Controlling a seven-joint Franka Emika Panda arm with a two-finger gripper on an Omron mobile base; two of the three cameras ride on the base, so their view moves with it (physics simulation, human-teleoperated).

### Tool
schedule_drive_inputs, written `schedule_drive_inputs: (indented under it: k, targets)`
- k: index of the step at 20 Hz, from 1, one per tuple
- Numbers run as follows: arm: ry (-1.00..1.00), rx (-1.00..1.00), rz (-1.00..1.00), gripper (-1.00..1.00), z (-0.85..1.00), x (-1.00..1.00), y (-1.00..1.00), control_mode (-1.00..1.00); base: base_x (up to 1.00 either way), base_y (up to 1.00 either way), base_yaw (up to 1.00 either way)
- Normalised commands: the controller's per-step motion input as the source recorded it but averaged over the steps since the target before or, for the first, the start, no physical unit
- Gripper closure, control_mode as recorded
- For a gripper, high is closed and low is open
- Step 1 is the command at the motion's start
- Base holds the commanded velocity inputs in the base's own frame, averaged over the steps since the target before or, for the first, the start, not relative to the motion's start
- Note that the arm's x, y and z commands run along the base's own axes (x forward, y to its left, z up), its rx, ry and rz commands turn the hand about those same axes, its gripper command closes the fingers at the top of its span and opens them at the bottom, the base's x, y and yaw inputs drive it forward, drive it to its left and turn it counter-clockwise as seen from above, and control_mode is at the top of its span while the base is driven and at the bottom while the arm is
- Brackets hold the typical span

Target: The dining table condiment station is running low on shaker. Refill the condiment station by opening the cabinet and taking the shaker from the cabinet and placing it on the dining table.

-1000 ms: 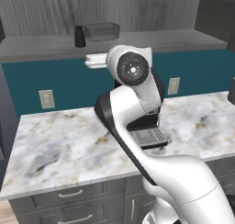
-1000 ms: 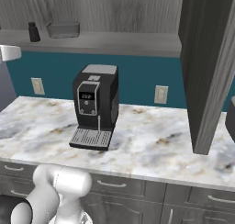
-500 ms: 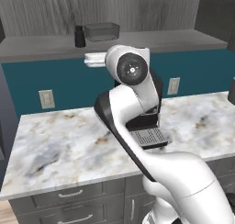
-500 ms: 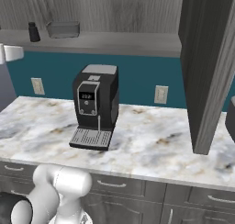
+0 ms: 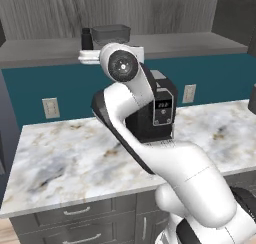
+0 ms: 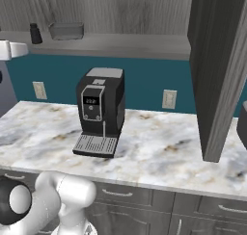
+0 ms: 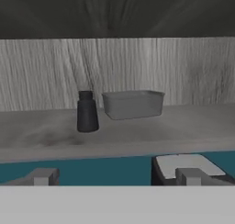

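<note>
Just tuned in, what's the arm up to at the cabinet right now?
The cabinet door is already open, and the arm has its pincer raised to the level of the bottom shelf, jaws open and holding nothing. The black shaker stands upright on that shelf, just left of a grey tray, untouched. The pincer faces it from outside the shelf edge. The coffee machine sits on the counter below.

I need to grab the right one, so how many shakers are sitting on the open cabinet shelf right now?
1. The black shaker stands upright on the cabinet shelf, just left of a grey tray. That tray could hide something behind it.
</note>
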Motion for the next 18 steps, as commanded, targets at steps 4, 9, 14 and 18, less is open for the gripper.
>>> schedule_drive_inputs:
  k: [4, 9, 14, 18]
  targets:
    - [-0.01, 0.00, 0.01, -1.00, 0.28, 0.37, 0.48, -1.00, 0.00, 0.00, 0.00]
    - [-0.02, 0.00, 0.03, -1.00, 0.17, 0.42, 0.29, -1.00, 0.00, 0.00, 0.00]
    - [0.00, 0.00, 0.05, -1.00, 0.00, 0.46, 0.01, -1.00, 0.00, 0.00, 0.00]
    - [0.00, 0.00, 0.06, -1.00, 0.00, 0.53, 0.00, -1.00, 0.00, 0.00, 0.00]
